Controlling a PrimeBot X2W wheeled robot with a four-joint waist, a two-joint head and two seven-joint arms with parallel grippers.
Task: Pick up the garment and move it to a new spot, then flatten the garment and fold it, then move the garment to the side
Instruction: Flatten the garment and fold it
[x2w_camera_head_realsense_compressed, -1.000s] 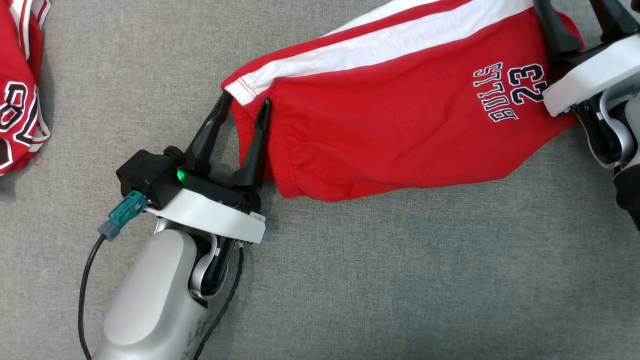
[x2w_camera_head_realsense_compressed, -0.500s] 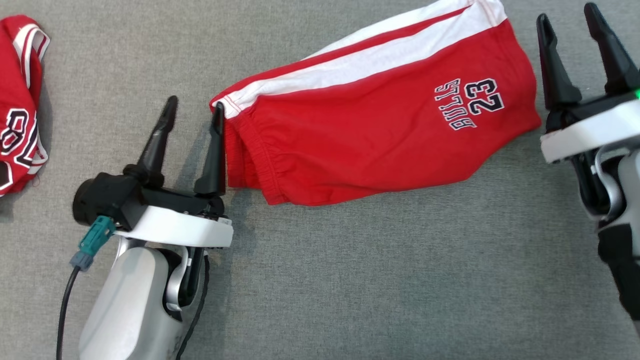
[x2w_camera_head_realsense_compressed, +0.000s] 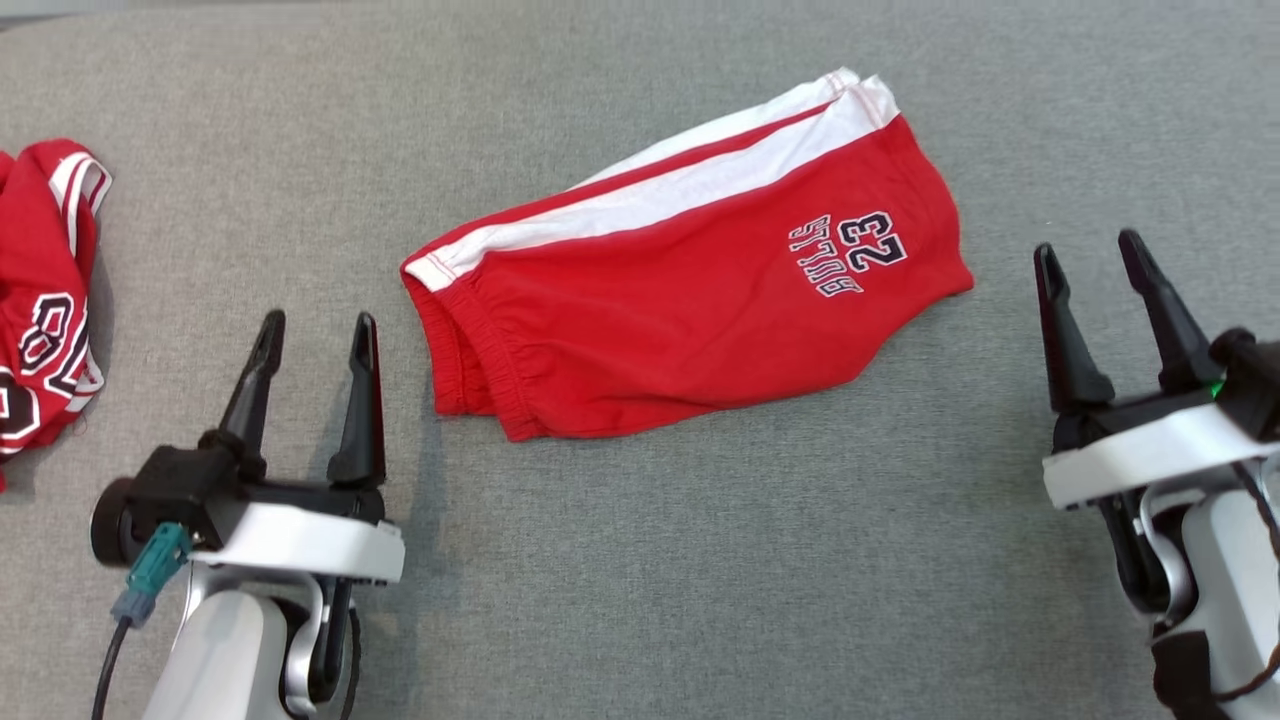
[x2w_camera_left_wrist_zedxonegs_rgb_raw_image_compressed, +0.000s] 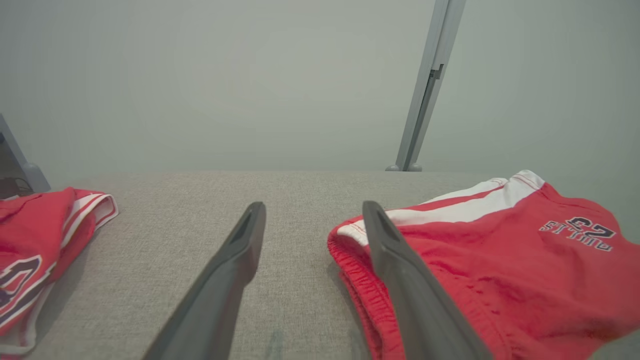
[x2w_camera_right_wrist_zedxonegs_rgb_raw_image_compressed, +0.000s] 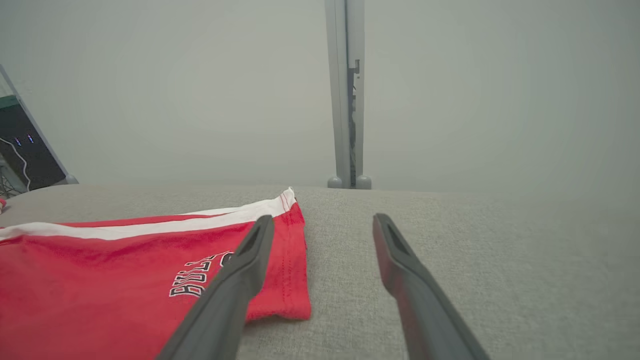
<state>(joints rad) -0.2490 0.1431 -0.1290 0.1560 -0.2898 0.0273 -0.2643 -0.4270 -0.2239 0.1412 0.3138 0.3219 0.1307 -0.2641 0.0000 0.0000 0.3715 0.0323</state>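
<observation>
**A:** How much room do the pincers have?

**B:** Plenty. The left pincer (x2w_camera_head_realsense_compressed: 318, 320) has its fingers spread wide with nothing between them. Bare grey padded surface (x2w_camera_head_realsense_compressed: 700, 560) lies under it and ahead of its tips. The right pincer (x2w_camera_head_realsense_compressed: 1088, 245) is splayed just as wide and holds nothing either, with bare surface ahead of it and on its outer side.

**A:** Any edges to mind?

**B:** In both wrist views the far edge of the surface runs across well beyond the fingertips. A pale upright post (x2w_camera_right_wrist_zedxonegs_rgb_raw_image_compressed: 347, 90) stands behind that edge, straight ahead of the right pincer. Well off the left pincer's outer side, a second red garment (x2w_camera_head_realsense_compressed: 45, 310) lies crumpled.

**A:** And the shorts?

**B:** The red shorts (x2w_camera_head_realsense_compressed: 680, 290) lie flat between the two pincers, and neither touches them. The gathered waistband end sits near the left pincer, just ahead of its inner finger. The leg hem points toward the right pincer's inner side but stays apart from it. A white stripe runs along the far side, and "BULLS 23" is printed in dark letters near the hem. The waistband shows doubled layers, and the cloth has a few soft wrinkles.
</observation>
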